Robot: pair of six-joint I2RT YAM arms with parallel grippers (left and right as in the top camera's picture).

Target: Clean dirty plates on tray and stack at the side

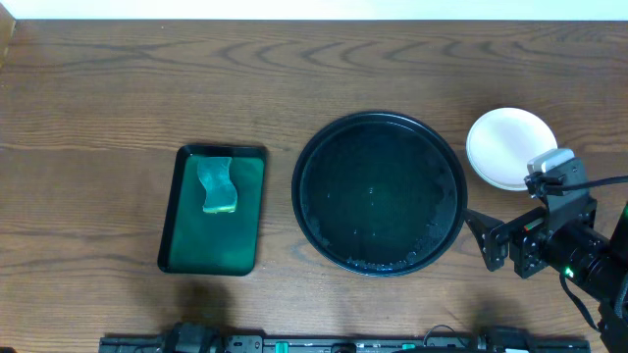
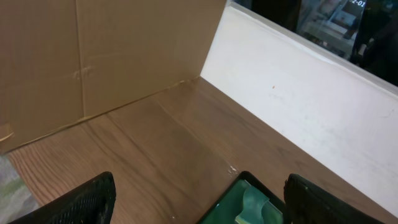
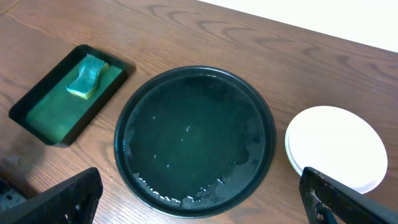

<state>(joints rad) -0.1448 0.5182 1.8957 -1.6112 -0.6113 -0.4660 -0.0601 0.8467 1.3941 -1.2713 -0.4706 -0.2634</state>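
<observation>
The round black tray [image 1: 378, 193] lies mid-table with no plate on it, only water film and foam specks along its near rim [image 3: 186, 124]. White plates [image 1: 510, 147] sit stacked on the table just right of the tray [image 3: 336, 146]. My right gripper [image 1: 484, 240] hovers near the tray's right front edge, open with nothing between its fingers [image 3: 199, 208]. My left gripper [image 2: 199, 208] is open and empty too, and does not show in the overhead view. Between its fingers I see a corner of a green tray.
A dark green rectangular tray [image 1: 214, 209] with a green and yellow sponge [image 1: 218, 184] in it lies left of the black tray. In the left wrist view a cardboard wall [image 2: 93, 56] and a white board [image 2: 298, 93] border the far table edge.
</observation>
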